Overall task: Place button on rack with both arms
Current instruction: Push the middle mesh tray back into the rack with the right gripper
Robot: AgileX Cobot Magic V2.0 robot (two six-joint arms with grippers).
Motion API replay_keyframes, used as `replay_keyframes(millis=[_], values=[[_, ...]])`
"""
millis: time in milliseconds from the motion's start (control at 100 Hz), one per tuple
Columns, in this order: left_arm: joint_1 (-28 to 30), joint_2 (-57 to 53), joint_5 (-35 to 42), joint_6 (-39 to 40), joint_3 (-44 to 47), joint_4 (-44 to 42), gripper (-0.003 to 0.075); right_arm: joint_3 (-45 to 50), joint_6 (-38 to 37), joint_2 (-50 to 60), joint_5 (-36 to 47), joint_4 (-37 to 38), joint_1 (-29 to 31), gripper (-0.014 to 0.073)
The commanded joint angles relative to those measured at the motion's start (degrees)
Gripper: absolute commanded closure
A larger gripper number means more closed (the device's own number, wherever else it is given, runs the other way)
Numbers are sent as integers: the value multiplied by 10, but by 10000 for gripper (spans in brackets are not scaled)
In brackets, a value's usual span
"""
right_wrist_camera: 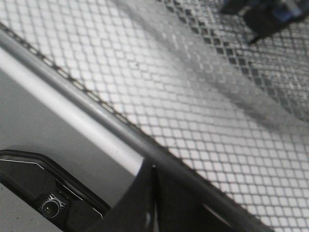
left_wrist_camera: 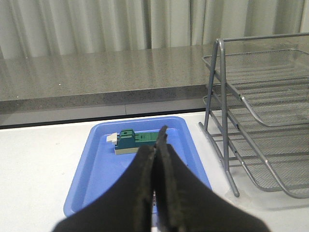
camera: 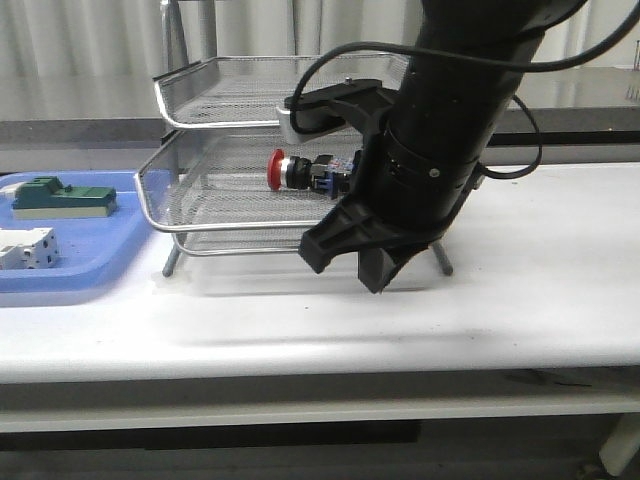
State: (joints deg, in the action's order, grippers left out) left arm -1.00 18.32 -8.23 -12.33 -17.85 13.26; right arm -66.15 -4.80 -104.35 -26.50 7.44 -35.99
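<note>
Matte black right arm [camera: 440, 150] with ribbed collar, small screw, looping black cables [camera: 520, 60].

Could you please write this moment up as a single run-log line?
red-capped push button: lying in wire-mesh rack middle tier | right pincer: shut, empty, outside rack | left pincer: shut, over blue tray

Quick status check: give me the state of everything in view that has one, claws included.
Button: lying on its side in the rack's middle tier, red cap toward the left, not held.
Rack: upright on the table, middle tier slid forward.
Left claw: shut, empty, above the blue tray.
Right claw: empty, in front of the rack; fingers look together in its wrist view.
Green block: resting in the blue tray.
</note>
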Motion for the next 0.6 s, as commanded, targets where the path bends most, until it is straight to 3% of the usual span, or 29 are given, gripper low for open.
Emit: replay_keyframes(millis=[0,260,590], values=[[1,5,47,6,-17,7,741,-49,5,7,48,38,27,659],[1,5,47,6,-17,7,741,-109,5,-20,49,48,60,659],[1,5,47,6,-17,7,741,-116,5,-14,2,30,57,659]])
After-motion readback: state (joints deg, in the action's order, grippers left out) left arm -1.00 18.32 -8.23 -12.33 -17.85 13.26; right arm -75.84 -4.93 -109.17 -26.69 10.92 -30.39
